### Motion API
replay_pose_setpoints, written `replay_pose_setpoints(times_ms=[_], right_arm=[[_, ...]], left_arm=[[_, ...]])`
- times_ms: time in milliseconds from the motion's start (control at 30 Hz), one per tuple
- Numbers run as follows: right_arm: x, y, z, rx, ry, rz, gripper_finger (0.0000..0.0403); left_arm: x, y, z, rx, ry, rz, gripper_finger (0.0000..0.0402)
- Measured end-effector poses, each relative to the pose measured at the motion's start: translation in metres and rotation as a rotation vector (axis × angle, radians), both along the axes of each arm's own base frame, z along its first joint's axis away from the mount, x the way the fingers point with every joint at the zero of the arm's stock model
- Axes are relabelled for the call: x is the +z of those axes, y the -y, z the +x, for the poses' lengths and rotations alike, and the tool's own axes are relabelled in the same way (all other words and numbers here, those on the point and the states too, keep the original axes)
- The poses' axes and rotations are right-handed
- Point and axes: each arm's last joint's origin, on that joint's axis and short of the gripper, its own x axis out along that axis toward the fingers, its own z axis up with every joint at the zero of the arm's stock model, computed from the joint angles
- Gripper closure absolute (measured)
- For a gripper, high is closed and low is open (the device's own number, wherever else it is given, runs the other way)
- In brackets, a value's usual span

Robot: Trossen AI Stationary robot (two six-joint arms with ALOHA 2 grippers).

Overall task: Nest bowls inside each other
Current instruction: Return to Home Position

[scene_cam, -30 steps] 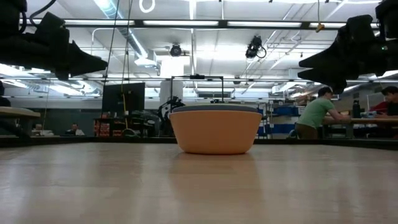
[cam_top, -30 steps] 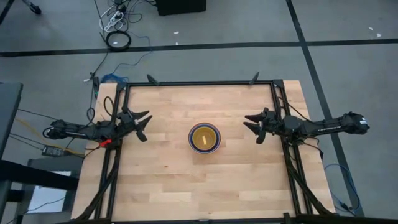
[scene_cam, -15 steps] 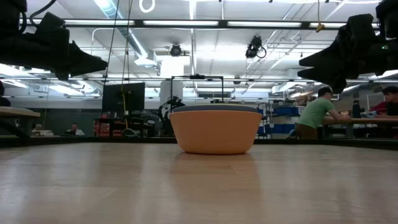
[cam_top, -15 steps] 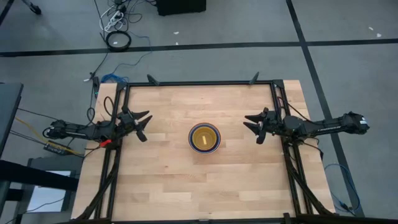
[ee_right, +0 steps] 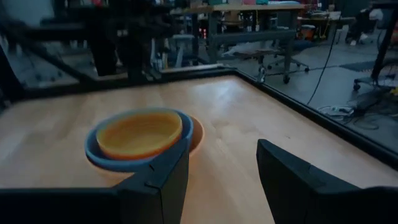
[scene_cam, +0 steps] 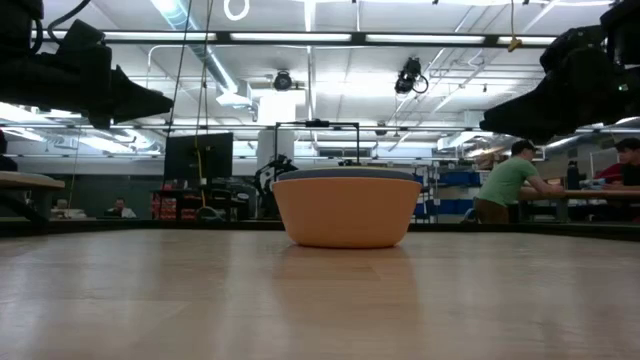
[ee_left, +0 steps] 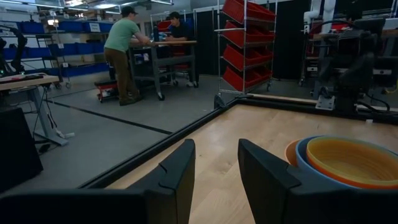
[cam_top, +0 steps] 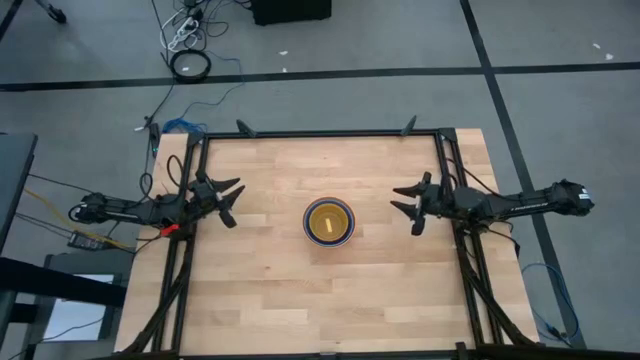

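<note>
A stack of nested bowls (cam_top: 329, 221) stands at the table's middle, on the base of its orange outer bowl (scene_cam: 346, 208). Inside it a blue bowl's rim (ee_right: 93, 152) shows, and inside that sits a yellow-orange bowl (ee_left: 348, 158). My left gripper (cam_top: 232, 203) hangs level above the table's left side, open, pointing toward the stack with nothing between its fingers (ee_left: 180, 171). Over the right side my right gripper (cam_top: 410, 205) does the same, open and well short of the bowls (ee_right: 138, 135).
A black metal frame (cam_top: 320, 133) runs round the wooden table top. Bare wood (cam_top: 330, 290) lies on all sides of the stack. Beyond the table, people (scene_cam: 507, 180) stand at workbenches, and red shelves (ee_left: 249, 37) are in the room.
My right gripper has rolled a little about its own pointing line while staying where it was, still open. The bowls and my left gripper have kept still.
</note>
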Motion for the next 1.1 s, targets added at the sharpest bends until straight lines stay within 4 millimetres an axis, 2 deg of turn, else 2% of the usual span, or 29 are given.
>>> replay_pose_setpoints(times_ms=[433, 533, 633, 800, 867, 933, 1000, 1100], right_arm=[[0.0, 0.0, 0.0, 0.006, -0.025, -0.076, 0.0225], [0.0, 0.0, 0.0, 0.006, -0.025, -0.076, 0.0225], [0.0, 0.0, 0.0, 0.006, -0.026, -0.076, 0.0225], [0.0, 0.0, 0.0, 0.005, -0.021, -0.064, 0.0225], [0.0, 0.0, 0.0, 0.005, -0.019, -0.059, 0.0225], [0.0, 0.0, 0.0, 0.005, -0.019, -0.059, 0.0225], [0.0, 0.0, 0.0, 0.005, -0.02, -0.058, 0.0225], [0.0, 0.0, 0.0, 0.005, -0.022, -0.059, 0.0225]], left_arm=[[0.001, 0.0, 0.0, 0.0, 0.018, -0.008, 0.027], [-0.001, -0.001, 0.0, 0.027, -0.032, 0.034, 0.027], [-0.002, -0.004, -0.003, 0.17, -0.059, 0.041, 0.027], [-0.006, -0.011, -0.013, 0.6, -0.048, -0.018, 0.027], [-0.009, -0.012, -0.016, 0.711, -0.014, -0.045, 0.027], [-0.01, -0.011, -0.016, 0.696, 0.038, -0.085, 0.027], [-0.008, -0.009, -0.012, 0.57, 0.084, -0.132, 0.027], [-0.005, -0.005, -0.007, 0.366, 0.056, -0.115, 0.027]])
